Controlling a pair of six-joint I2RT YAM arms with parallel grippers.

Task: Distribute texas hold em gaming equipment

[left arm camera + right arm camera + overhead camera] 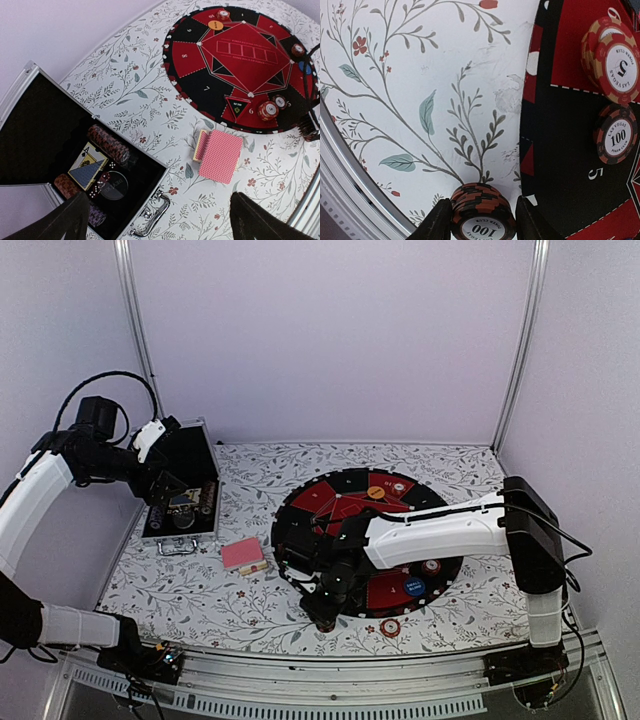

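In the right wrist view my right gripper is shut on a short stack of black-and-orange "100" poker chips, just off the mat's edge over the flowered cloth. From above, the right gripper is at the mat's front left. On the mat lie a red "5" chip stack, a black "100" chip, an orange button and a blue button. Pink-backed cards lie on the cloth. My left gripper hangs open and empty above the case.
The open silver case at the left holds rows of chips, a blue deck, dice and a dealer disc. One more chip lies on the cloth by the mat's front edge. A metal rail borders the table.
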